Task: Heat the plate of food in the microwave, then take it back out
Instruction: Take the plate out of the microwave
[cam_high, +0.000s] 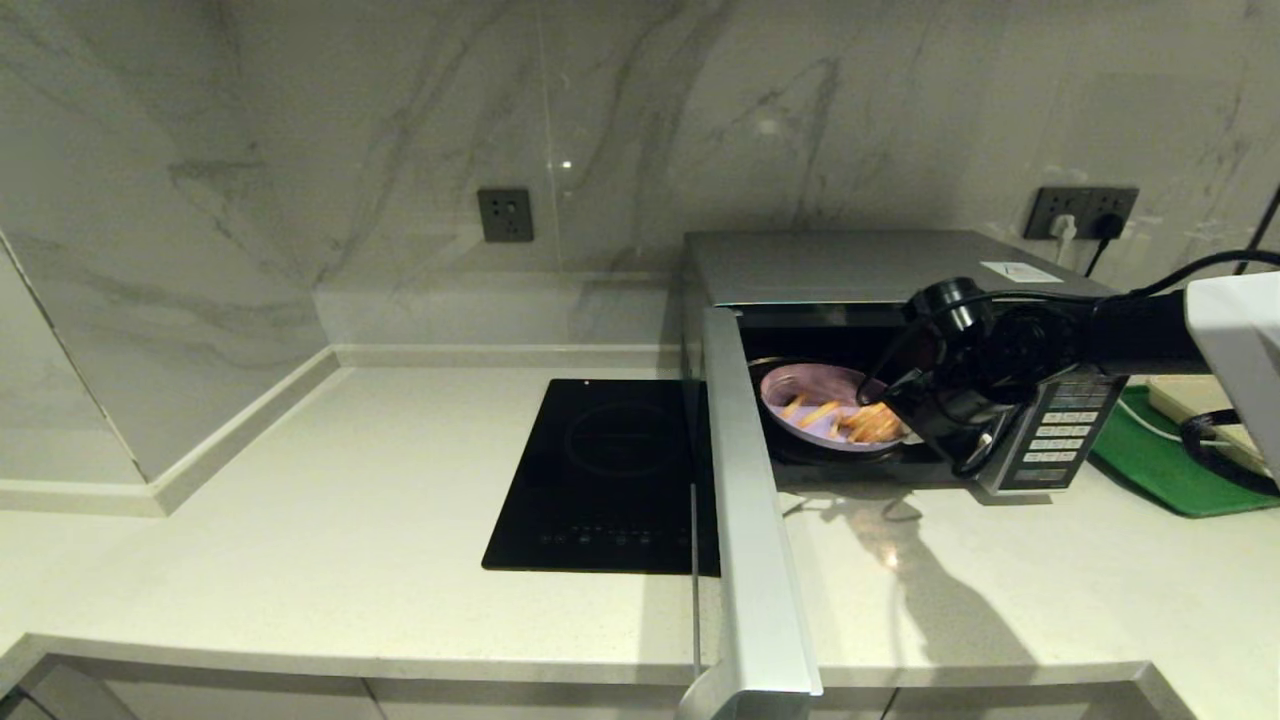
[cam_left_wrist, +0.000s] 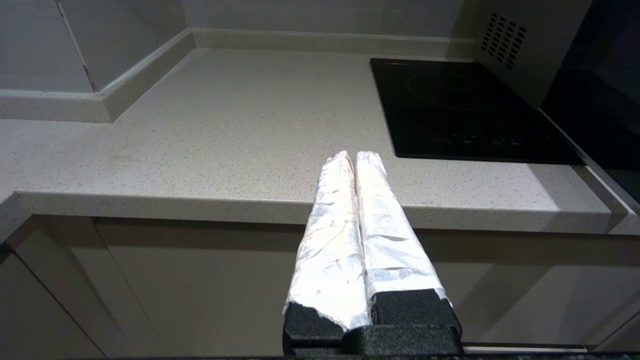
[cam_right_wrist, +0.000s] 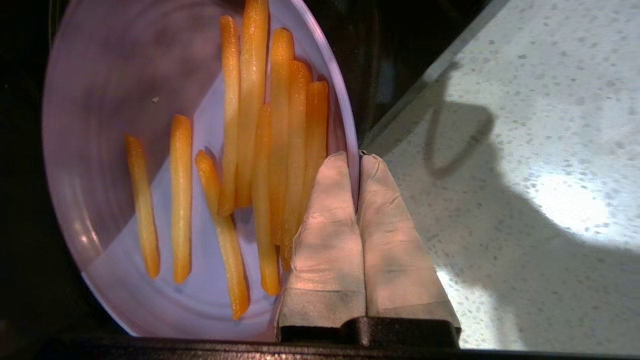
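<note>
Right gripper (cam_right_wrist: 358, 159) pinches the rim of the round lavender plate of orange fries (cam_right_wrist: 165, 165) at the open silver microwave's (cam_high: 860, 265) mouth; whether entering or leaving seems unclear. Next move needs level travel.

Left gripper (cam_left_wrist: 355, 159) hangs pressed together, parked.

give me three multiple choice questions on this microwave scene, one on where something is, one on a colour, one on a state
1. Where is the plate of food?
A. on the hob
B. inside the microwave
C. on the green tray

2. What colour is the plate?
A. pale lavender
B. bright red
C. black

3. How does the right tool stand?
A. wide open above the counter
B. shut on the microwave door
C. shut on the plate's rim

Answers:
1 B, the plate shows in the open cavity behind the swung-out door.
2 A, both views show lavender under the orange fries.
3 C, the right wrist view shows its fingers pinching the rim.
</note>
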